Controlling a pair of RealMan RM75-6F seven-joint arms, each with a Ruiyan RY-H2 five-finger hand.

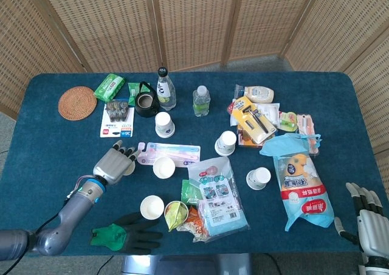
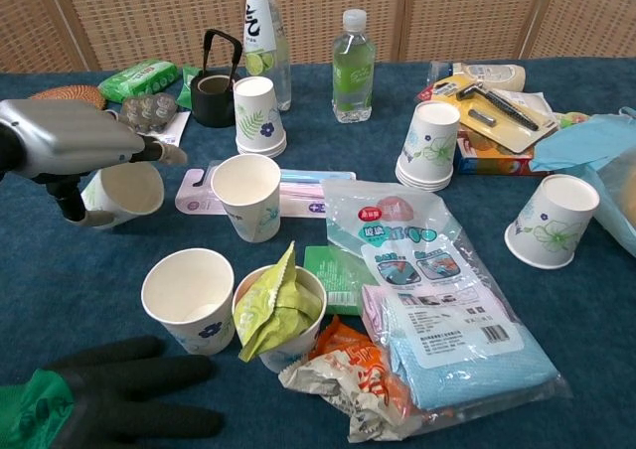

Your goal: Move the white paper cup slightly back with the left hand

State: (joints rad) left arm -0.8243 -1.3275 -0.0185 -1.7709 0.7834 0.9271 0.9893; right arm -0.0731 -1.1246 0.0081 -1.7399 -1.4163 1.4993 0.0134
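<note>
white paper cup (image 2: 127,191), gripped under left hand (image 2: 75,146)

A black-and-green glove (image 2: 94,394) lies at the desk's (image 1: 48,147) near edge. A woven coaster (image 1: 77,103) sits far left, beside a green packet (image 1: 109,87).

Left hand (image 1: 112,163): silver-grey metal back plate, pale grey fingertips; chest view shows same smooth silver shell (image 2: 70,146) with dark thumb. Left wrist has black ring with teal-lit band, grey rounded forearm, thin black cable alongside. Right hand (image 1: 371,217): black segmented fingers, pale grey tips.
</note>
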